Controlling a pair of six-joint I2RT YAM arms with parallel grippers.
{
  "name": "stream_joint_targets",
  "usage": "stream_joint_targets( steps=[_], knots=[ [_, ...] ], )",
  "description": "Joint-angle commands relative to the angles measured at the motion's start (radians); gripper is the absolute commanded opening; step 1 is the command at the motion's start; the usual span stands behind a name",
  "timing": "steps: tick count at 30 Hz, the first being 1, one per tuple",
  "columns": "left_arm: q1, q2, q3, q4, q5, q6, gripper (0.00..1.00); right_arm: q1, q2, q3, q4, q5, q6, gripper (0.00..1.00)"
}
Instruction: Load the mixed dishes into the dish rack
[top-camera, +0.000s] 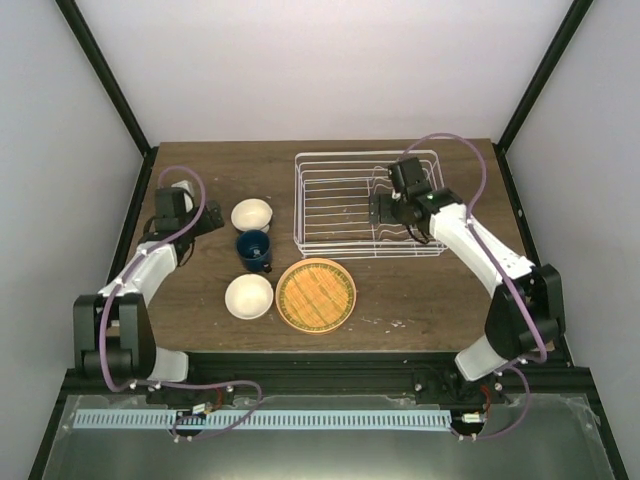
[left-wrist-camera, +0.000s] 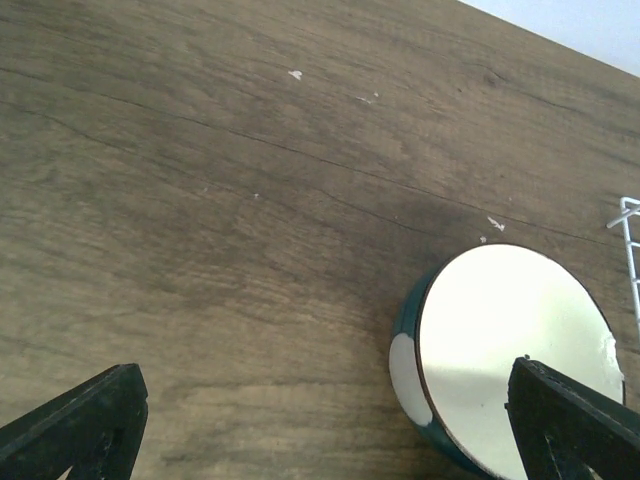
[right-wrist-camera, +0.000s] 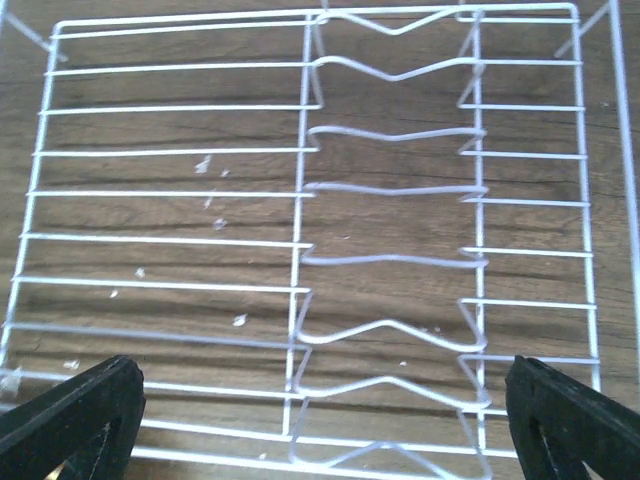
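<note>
- White wire dish rack (right-wrist-camera: 300, 200) lies under the right gripper (right-wrist-camera: 320, 425) — fingers wide, empty.
- Left gripper (left-wrist-camera: 320, 430), equally wide, hovers above the wooden table (left-wrist-camera: 200, 200), cream bowl (left-wrist-camera: 500, 340) by its right finger.

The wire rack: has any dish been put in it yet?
No, the dish rack holds nothing: the right wrist view shows only bare wires with the table beneath.

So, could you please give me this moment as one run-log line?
left gripper: open, empty, left of bowls | right gripper: open, over empty dish rack | bowls, cup, plate: on table
</note>
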Motion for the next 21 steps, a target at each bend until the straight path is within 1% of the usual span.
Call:
stream_joint_targets(
  steps=[1,4,7,13,21],
  knots=[
    [-0.011,0.094,0.087,0.044,0.042,0.019,1.00,0.049,-0.076,-0.074,0.049,-0.019,-0.014,1.00],
    [-0.032,0.166,0.138,0.025,0.031,0.039,1.00,0.073,-0.120,-0.113,0.071,-0.033,-0.017,1.00],
    [-0.073,0.218,0.183,0.009,-0.014,0.058,1.00,0.087,-0.153,-0.148,0.098,-0.042,-0.014,1.00],
    [-0.141,0.348,0.284,-0.038,-0.082,0.079,1.00,0.098,-0.172,-0.175,0.102,-0.048,-0.001,1.00],
    [-0.152,0.455,0.330,-0.065,-0.118,0.085,1.00,0.099,-0.170,-0.198,0.095,-0.033,0.003,1.00]
  ],
)
